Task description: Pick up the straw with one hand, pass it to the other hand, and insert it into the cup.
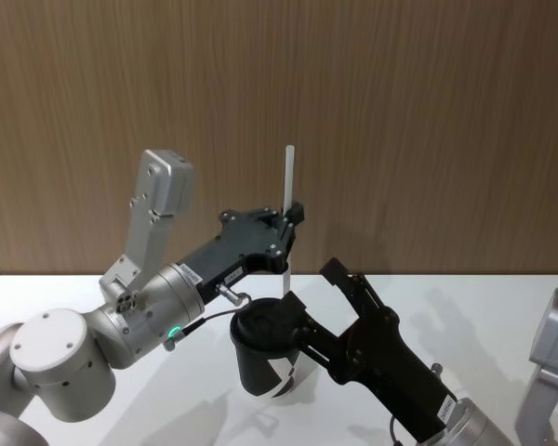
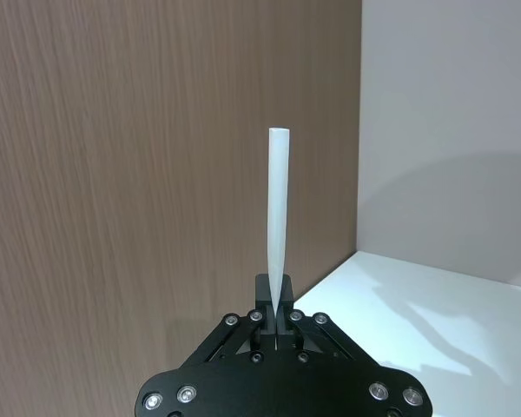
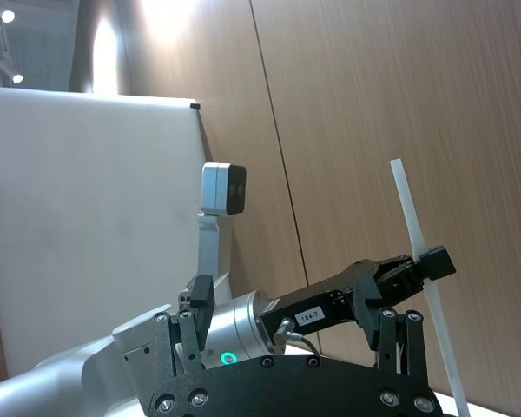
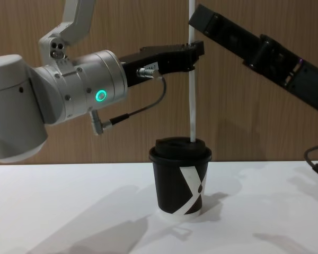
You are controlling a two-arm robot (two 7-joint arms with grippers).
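Insertion is the step we judge in hand: our left gripper, on its silver cylindrical arm, clenches the long white straw upright, its lower end at the lid of the black paper cup below; our right gripper rests open beside it, so next we push straight down.

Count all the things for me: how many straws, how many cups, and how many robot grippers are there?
Long thin white straws: 1, the straw, upright, its lower end at the cup's lid.
Small black paper cups with a lid: 1, the cup, on the white table.
Black two-finger grippers: 2, the left gripper shut on the straw, and the right gripper beside the cup.
Total: 4.
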